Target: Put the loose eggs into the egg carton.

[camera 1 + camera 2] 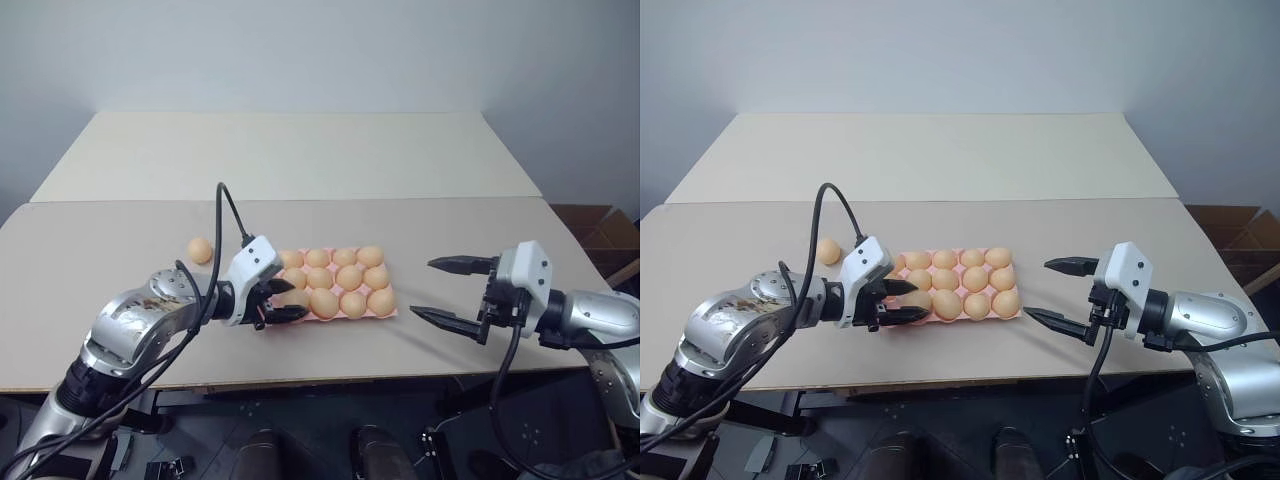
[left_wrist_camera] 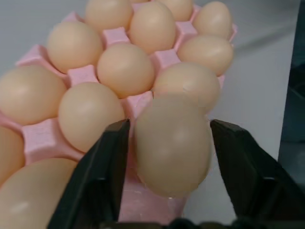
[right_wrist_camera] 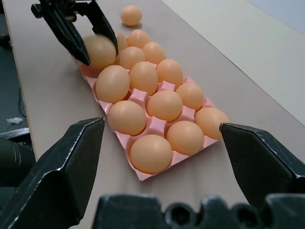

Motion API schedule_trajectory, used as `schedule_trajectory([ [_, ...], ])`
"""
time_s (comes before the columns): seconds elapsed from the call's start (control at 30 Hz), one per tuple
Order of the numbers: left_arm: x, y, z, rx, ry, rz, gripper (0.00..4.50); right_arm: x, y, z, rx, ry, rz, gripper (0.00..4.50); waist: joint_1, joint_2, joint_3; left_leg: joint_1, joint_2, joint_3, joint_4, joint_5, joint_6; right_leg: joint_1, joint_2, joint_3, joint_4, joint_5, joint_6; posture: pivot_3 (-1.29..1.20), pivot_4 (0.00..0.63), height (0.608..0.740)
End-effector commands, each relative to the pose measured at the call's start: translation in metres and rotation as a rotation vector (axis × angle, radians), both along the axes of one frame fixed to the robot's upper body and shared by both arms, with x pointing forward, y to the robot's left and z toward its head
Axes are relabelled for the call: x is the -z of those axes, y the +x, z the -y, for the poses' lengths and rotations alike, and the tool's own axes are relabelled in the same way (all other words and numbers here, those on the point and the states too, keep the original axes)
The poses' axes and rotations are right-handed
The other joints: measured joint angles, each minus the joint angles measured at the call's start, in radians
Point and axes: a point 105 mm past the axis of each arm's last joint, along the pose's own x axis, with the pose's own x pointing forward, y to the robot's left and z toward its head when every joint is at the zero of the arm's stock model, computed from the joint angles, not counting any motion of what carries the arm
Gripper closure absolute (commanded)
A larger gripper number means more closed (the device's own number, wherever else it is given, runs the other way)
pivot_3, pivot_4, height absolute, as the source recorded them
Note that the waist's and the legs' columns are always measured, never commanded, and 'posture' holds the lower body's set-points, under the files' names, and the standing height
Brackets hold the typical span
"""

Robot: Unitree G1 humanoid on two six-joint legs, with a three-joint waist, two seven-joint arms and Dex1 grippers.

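One egg (image 2: 172, 143) sits between the left hand's (image 1: 898, 301) fingers (image 2: 102, 176), right over the near-row cup second from the left of the egg carton (image 1: 392, 311). Fingers look parted w/ slim gaps each side of the egg, so can't tell if it's gripped or just let go. Its long axis runs roughly upright, toward the cup below. Near-left corner cup looks empty, eggs in the other cups. One more loose egg (image 1: 200, 250) lies on the tabletop (image 1: 120, 260), left of the carton & a bit beyond it, near the left arm. Right hand (image 1: 448, 291) hangs wide open, empty, well right of the carton. Left arm is clearly nearer that last egg.
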Motion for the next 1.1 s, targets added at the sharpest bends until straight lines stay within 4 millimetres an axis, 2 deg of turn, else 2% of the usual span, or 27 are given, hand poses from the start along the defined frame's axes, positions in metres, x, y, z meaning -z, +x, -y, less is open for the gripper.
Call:
schedule_trajectory([
  [0.03,-0.018,-0.001,-0.002,0.030,-0.007,0.087,0.29,-0.015,-0.004,0.001,0.007,-0.005,0.053,0.00,0.000,0.000,0.000,0.000,0.000,0.000,0.000,0.000,0.000,0.000,0.000,0.000,0.000,0.000,0.000,0.00,0.150,0.740],
  [0.07,-0.023,0.000,-0.004,0.025,-0.018,0.107,0.01,-0.015,-0.004,0.001,0.008,-0.004,0.053,0.00,0.001,0.000,0.000,0.000,0.000,0.000,0.000,0.000,0.000,0.000,0.000,0.000,0.000,0.000,0.000,0.00,0.150,0.740],
  [0.17,-0.040,0.001,-0.018,-0.006,-0.045,0.156,0.01,-0.015,-0.003,0.001,0.008,-0.001,0.052,0.00,0.000,0.000,0.000,0.000,0.000,0.000,0.000,0.000,0.000,0.000,0.000,0.000,0.000,0.000,0.000,0.00,0.150,0.740],
  [0.27,-0.059,-0.002,-0.050,-0.042,-0.046,0.250,0.01,-0.014,-0.002,0.000,0.000,0.001,0.051,0.00,-0.009,0.000,0.000,0.000,0.001,0.000,0.000,0.000,0.000,-0.001,0.001,0.000,0.000,0.000,0.000,0.00,0.150,0.740],
  [0.33,-0.070,-0.006,-0.084,-0.086,-0.042,0.344,0.01,-0.014,-0.001,-0.001,-0.016,0.004,0.049,0.00,-0.015,0.000,0.000,0.000,0.002,0.000,-0.001,0.000,0.000,-0.001,0.001,0.000,0.000,0.000,0.000,0.00,0.150,0.740],
  [0.43,-0.075,-0.014,-0.118,-0.121,-0.016,0.466,0.01,-0.014,0.003,-0.002,-0.027,0.002,0.048,0.00,-0.015,0.000,0.000,0.001,0.002,0.001,-0.002,0.000,0.000,-0.001,0.001,0.000,0.000,-0.001,-0.001,0.00,0.150,0.740],
  [0.5,-0.075,-0.028,-0.144,-0.176,0.002,0.479,0.01,-0.013,0.006,-0.003,-0.039,0.000,0.044,0.00,-0.016,0.000,0.000,0.001,0.002,0.001,-0.001,0.000,0.000,-0.001,0.000,-0.001,0.000,-0.001,-0.002,0.00,0.150,0.740],
  [0.6,-0.074,-0.048,-0.168,-0.239,-0.007,0.462,0.01,-0.014,0.009,-0.003,-0.051,-0.003,0.043,0.00,-0.015,0.000,0.000,0.001,0.002,0.003,-0.001,0.000,0.000,-0.001,-0.001,-0.001,0.000,-0.001,-0.003,0.00,0.150,0.740],
  [0.73,-0.061,-0.080,-0.187,-0.309,-0.042,0.405,0.01,-0.015,0.009,-0.004,-0.078,0.000,0.033,0.00,-0.010,0.000,0.000,0.001,0.003,0.003,-0.001,0.000,0.000,-0.001,-0.002,-0.001,-0.001,-0.002,-0.003,0.00,0.150,0.740],
  [0.8,-0.054,-0.087,-0.191,-0.348,-0.049,0.383,0.01,-0.015,0.009,-0.003,-0.091,-0.003,0.024,0.00,-0.006,0.000,0.000,0.001,0.003,0.004,-0.001,0.000,0.000,-0.001,-0.002,-0.001,-0.001,-0.002,-0.003,0.00,0.150,0.740],
  [1.1,-0.044,-0.086,-0.181,-0.403,-0.101,0.385,0.01,-0.015,0.013,-0.002,-0.107,-0.012,0.013,0.00,0.003,0.000,0.000,0.002,0.004,0.004,0.000,0.000,0.000,0.000,-0.001,-0.001,0.000,-0.004,-0.007,0.00,0.150,0.740],
])
